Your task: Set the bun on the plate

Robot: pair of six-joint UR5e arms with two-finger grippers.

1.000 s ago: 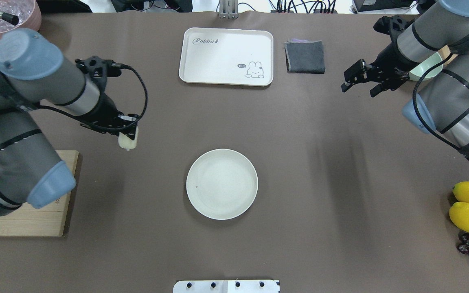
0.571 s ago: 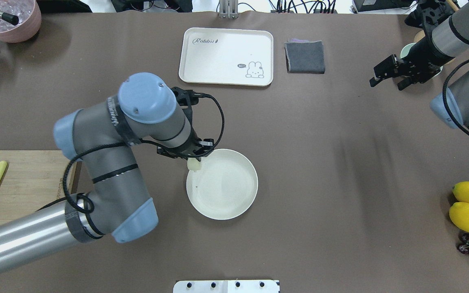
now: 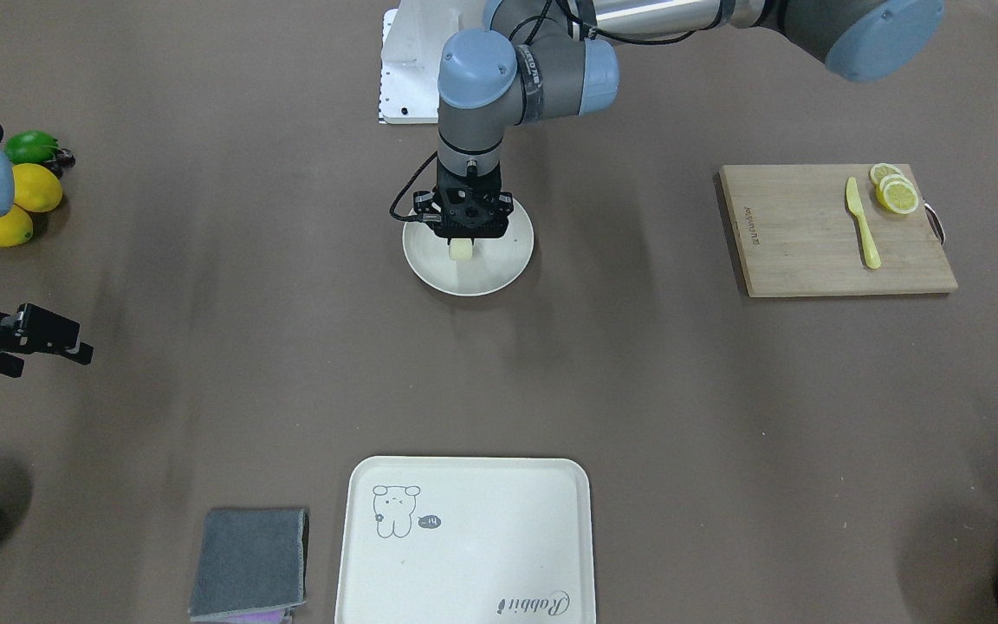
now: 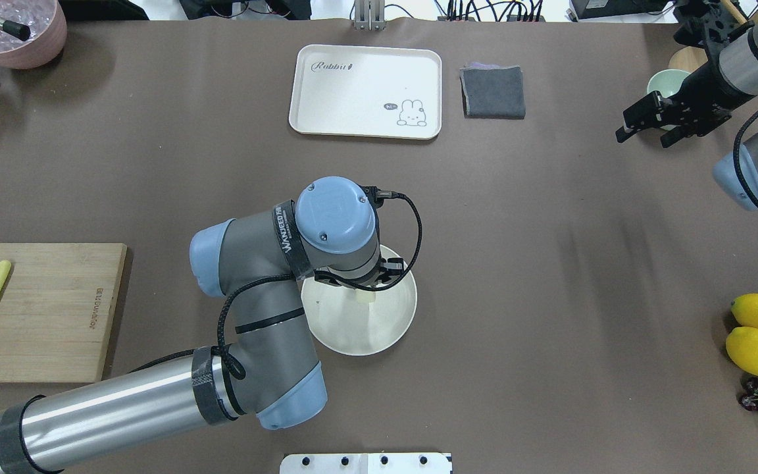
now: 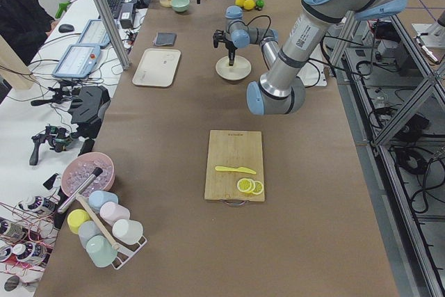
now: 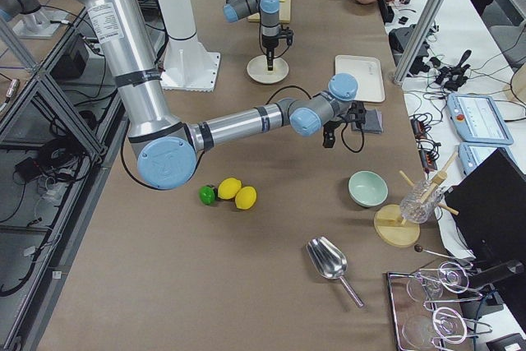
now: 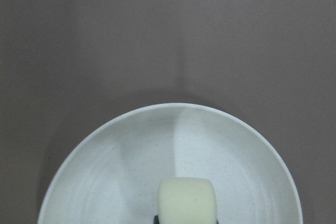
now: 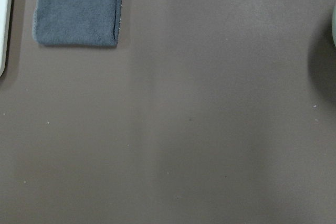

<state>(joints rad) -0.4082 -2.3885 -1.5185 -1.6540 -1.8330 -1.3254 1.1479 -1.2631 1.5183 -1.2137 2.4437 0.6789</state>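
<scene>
Overhead exterior view: the left gripper (image 3: 462, 239) points straight down over the plate (image 4: 390, 334), which lies mid-desk (image 4: 524, 276). Its fingers are opening to let go of the bun (image 4: 366, 297), near the plate's middle; whether the bun touches the plate cannot be told. The left wrist view shows the pale, rounded bun against the plate's floor. The right gripper (image 4: 646, 135), jaws apart and holding nothing, hangs over the desk's far right, beside a green bowl (image 4: 665, 80).
</scene>
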